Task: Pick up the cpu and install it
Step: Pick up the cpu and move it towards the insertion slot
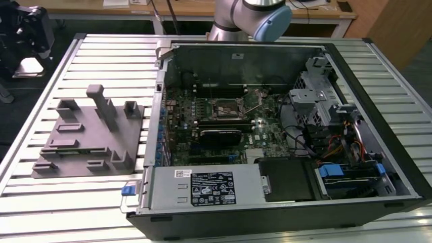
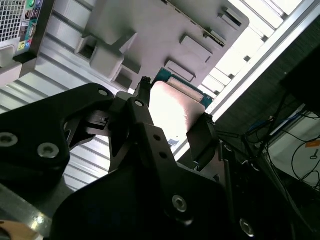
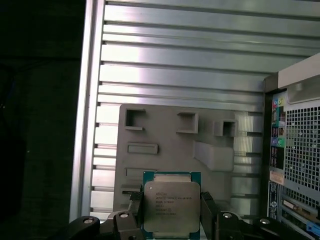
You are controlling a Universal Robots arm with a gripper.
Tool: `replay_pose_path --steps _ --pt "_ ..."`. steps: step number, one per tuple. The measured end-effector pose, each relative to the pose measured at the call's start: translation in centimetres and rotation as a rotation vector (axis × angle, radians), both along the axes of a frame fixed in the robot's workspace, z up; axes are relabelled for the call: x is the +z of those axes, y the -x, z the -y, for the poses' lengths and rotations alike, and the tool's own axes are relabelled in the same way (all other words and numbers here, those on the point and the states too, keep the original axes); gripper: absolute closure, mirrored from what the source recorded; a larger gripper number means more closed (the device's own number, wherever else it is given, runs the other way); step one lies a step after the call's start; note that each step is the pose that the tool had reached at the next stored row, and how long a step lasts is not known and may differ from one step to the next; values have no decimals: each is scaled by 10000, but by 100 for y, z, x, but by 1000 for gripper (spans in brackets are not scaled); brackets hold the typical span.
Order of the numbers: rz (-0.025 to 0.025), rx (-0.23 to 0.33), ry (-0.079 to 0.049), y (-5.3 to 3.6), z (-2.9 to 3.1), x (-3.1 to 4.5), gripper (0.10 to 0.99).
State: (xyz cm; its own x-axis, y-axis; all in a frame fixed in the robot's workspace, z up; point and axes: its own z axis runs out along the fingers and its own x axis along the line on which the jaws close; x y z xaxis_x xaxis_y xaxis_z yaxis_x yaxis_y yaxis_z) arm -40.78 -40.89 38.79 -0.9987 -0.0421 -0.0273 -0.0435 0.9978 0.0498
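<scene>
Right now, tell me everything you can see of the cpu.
The cpu is a small flat square chip: pale silvery metal top with dark print, on a green board showing as a thin border. In the first wrist view it is clamped between the black fingers, one on each of two opposite edges, its top towards that camera. It is lifted above the grey moulded tray, touching nothing else.

Silvery square cpu (image 3: 171, 204), green-edged, held in gripper (image 3: 171, 214).

In hand (image 3: 170, 207), cpu (image 3: 171, 200) (tray (image 1: 76, 152) beside case (image 1: 270, 218), on table (image 1: 101, 55))
</scene>
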Motion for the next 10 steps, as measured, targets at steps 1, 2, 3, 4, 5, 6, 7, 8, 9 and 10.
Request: replay_pose_path --steps 1,2,3,4,5,6,7,8,9,10 --pt "0 0 0 -14 0 0 545" --pt "-1 0 0 -27 0 0 545" --pt "0 0 0 -41 -1 0 545" --pt "0 0 -1 -56 -1 0 545" --pt "-1 0 0 -72 -1 0 545" --pt "1 0 0 -88 -1 0 545" --pt "0 0 0 -103 -1 0 545" --pt "0 1 0 -120 -1 0 545" --pt "1 0 0 -136 -2 0 545" --pt "1 0 0 -153 -2 0 545"
